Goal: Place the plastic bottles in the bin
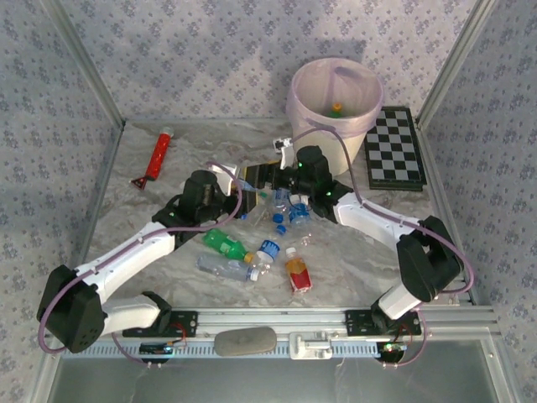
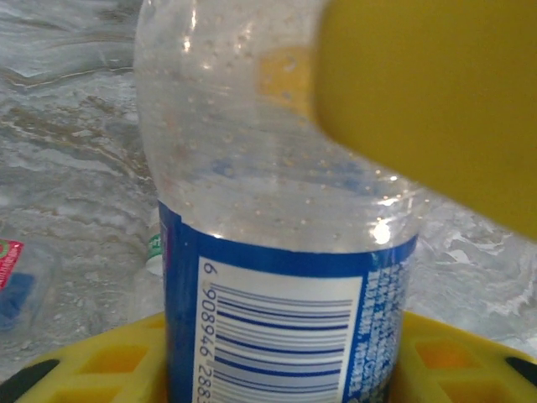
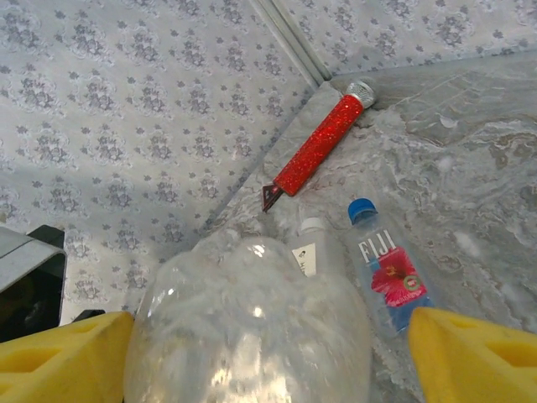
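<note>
Plastic bottles point(image 1: 225, 243): grasping step, both arms above the table, passing a bottle from left to right.
Left jaws held a blue-labelled bottle point(image 2: 277, 277); right jaws stood wide around the same bottle point(image 3: 252, 336), probably needing closure before the bin point(image 1: 352, 138) beyond them.

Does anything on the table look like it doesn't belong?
Yes. A glittery red tube lies alone near the far left corner, and a checkerboard sits beside the bin. Neither is a bottle.

The bin point(image 1: 295, 96) stands at the back, checkerboard point(image 1: 396, 149) right of it. The bottles point(image 1: 225, 243) lie in front, tube point(image 1: 159, 154) far left.
</note>
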